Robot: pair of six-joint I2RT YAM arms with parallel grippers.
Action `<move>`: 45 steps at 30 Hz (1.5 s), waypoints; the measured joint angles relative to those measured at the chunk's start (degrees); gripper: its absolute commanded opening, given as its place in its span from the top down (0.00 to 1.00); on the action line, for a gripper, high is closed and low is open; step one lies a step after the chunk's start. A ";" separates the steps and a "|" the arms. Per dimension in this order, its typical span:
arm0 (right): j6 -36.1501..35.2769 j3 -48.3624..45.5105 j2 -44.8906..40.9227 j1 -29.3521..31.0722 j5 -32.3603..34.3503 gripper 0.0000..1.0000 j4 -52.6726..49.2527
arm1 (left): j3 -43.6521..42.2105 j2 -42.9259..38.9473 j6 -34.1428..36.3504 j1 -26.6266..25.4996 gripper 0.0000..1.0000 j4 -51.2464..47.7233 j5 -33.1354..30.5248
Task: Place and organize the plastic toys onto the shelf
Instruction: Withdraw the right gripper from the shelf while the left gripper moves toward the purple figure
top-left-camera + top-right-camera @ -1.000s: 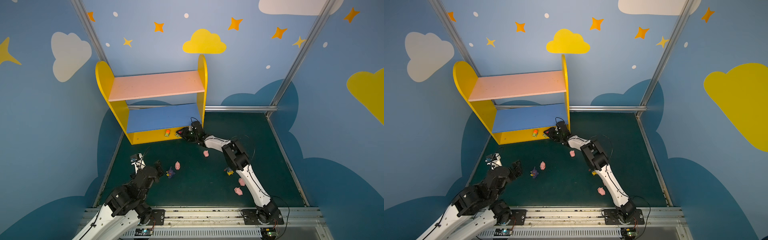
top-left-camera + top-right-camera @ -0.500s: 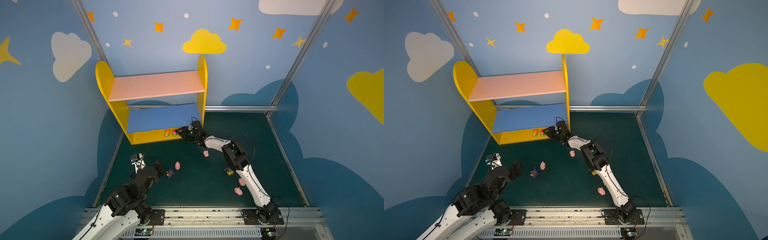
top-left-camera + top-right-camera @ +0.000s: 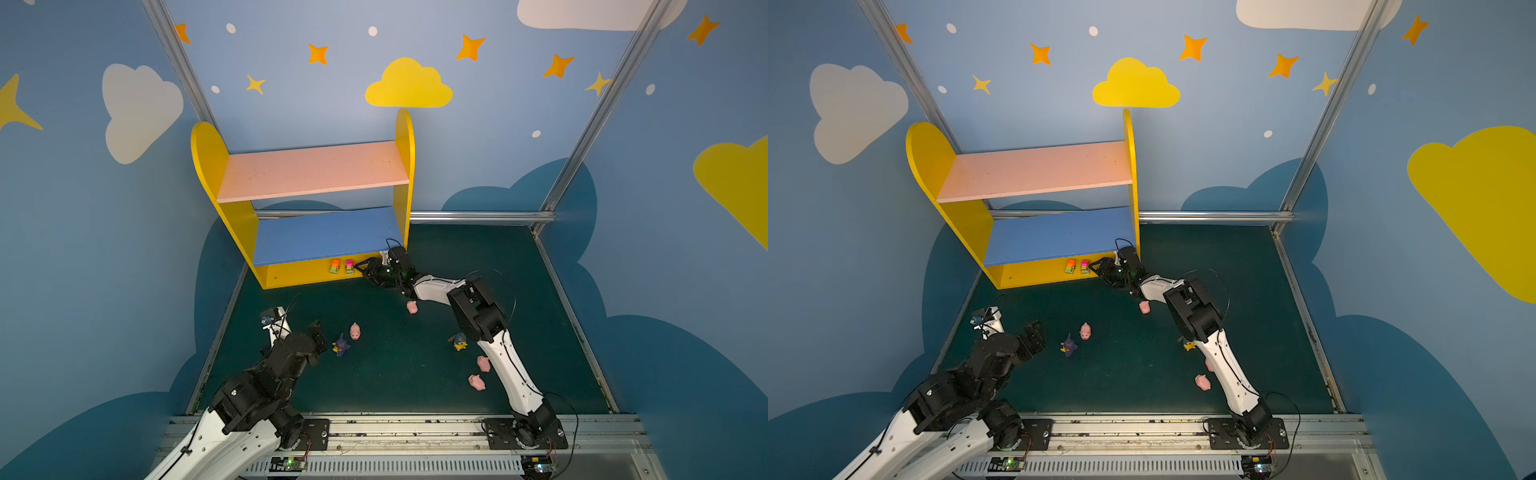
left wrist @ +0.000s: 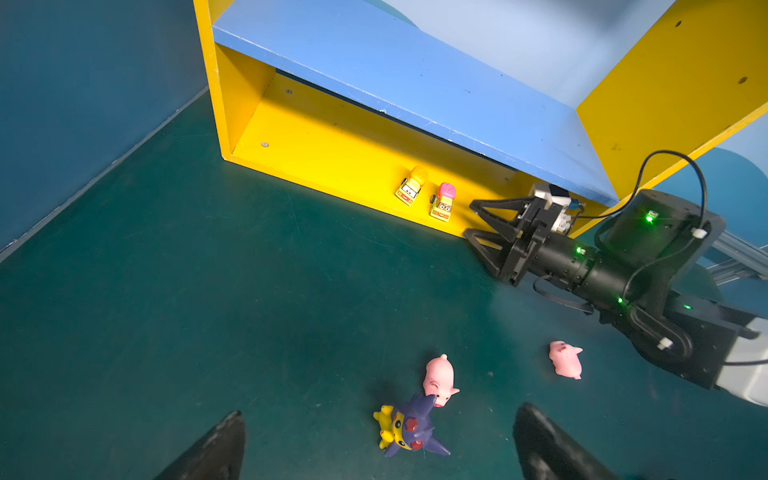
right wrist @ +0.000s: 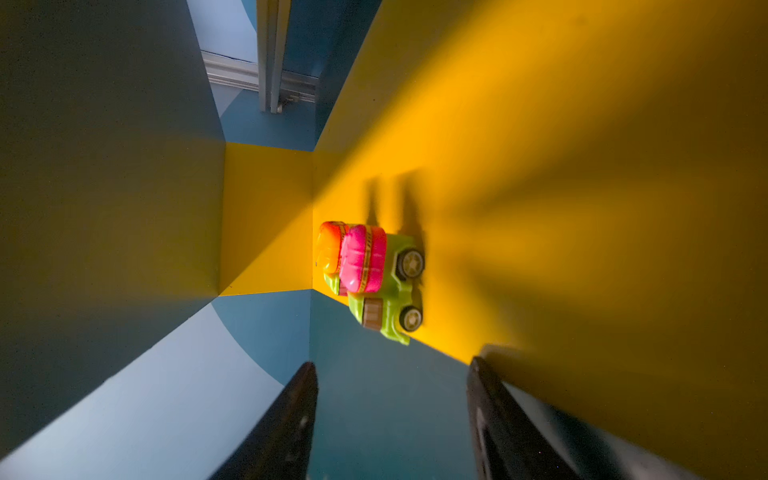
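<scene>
- Pink-topped car (image 3: 349, 266) stands on shelf (image 3: 291, 276) base, beside orange-topped car (image 3: 335, 266).
- Right end effector (image 3: 362, 268) at its 3 o'clock, parted, empty.
- Left end effector (image 3: 319, 332) wide, empty.

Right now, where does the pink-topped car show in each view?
Top view: pink-topped car on the shelf base, right of middle.
Top view: pink-topped car, same base spot.
Left wrist: pink-topped car, near the middle.
Right wrist: pink-topped car, centre.
Shared landmark: orange-topped car alongside it.

Nothing legible: no text, brand or number on the yellow two-tier shelf (image 3: 210, 158) or the yellow-green plastic toy cars (image 4: 443, 203).
</scene>
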 measured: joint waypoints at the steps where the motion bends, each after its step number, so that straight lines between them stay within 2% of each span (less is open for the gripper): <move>1: -0.07 -1.55 -0.85 0.07 -0.02 0.42 0.28 | 0.00 -0.50 -0.11 0.00 0.00 -0.04 0.02; 10: -2.38 -14.82 -11.89 2.23 -0.15 0.42 -0.07 | -0.31 -3.15 -1.36 0.00 0.00 -0.39 1.09; 17: -7.15 -28.65 -27.76 6.10 0.68 0.41 -1.64 | -2.14 -0.44 -1.51 -0.04 0.00 1.44 4.26; 22: -14.49 -37.11 -40.68 8.98 4.28 0.35 -10.21 | -2.82 0.96 -2.47 -1.38 0.00 2.25 5.57; 29: -26.88 -44.81 -61.22 13.97 16.02 0.28 -26.64 | -2.82 5.20 -5.09 -8.85 0.00 2.14 4.11; 31: -29.07 -47.06 -65.35 14.29 18.80 0.19 -29.90 | -2.82 6.36 -6.21 -11.34 0.00 2.10 2.93; 33: -30.56 -48.83 -67.95 14.23 21.84 0.16 -33.33 | -2.82 7.61 -7.58 -13.73 0.00 1.84 1.49; 38: -33.11 -53.13 -72.98 14.19 28.57 0.15 -41.70 | -4.66 9.11 -13.05 -19.06 0.01 0.44 -1.36; 45: -33.59 -55.56 -78.99 14.21 32.65 0.15 -48.74 | -10.47 10.62 -21.88 -24.98 0.07 -1.38 -3.41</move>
